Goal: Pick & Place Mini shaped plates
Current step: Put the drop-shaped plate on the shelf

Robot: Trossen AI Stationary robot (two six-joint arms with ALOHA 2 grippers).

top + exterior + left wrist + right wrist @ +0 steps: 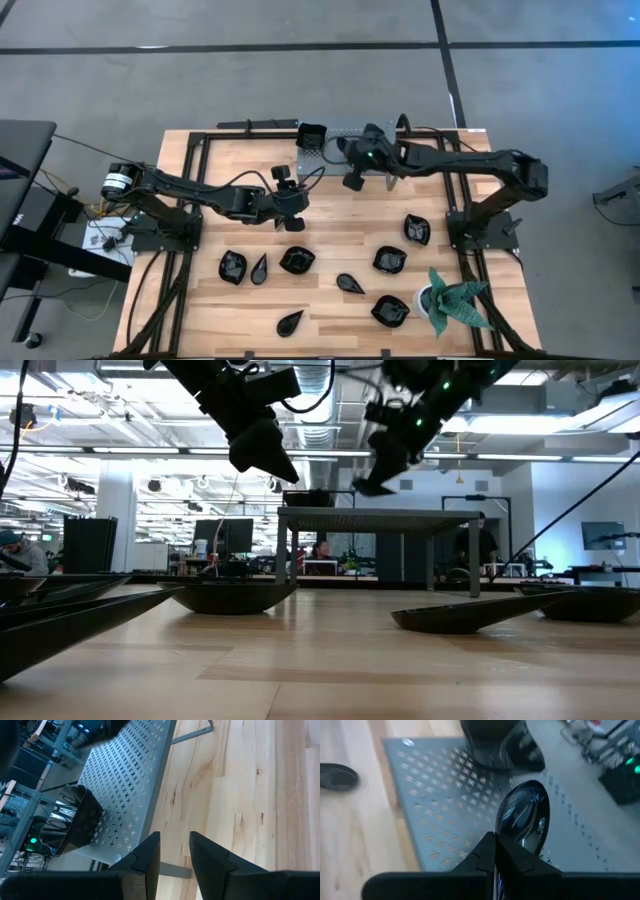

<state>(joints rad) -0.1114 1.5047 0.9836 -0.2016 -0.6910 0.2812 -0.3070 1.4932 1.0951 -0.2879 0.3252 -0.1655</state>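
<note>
Right wrist view: teardrop plate held over the shelf

Right wrist view showed the right gripper (496, 851) with its fingers closed on the rim of a glossy teardrop plate (522, 817), poised above the grey perforated shelf (445, 805) beside an open black bin. The placing step seemed in hand; next would likely be releasing the plate into the bin. The left gripper (175, 852) hung over the bare tabletop (260, 795) near the shelf, fingers slightly apart and empty. Other mini plates (297, 260) lay scattered on the tabletop, with a green plant (455, 298) close by
</note>
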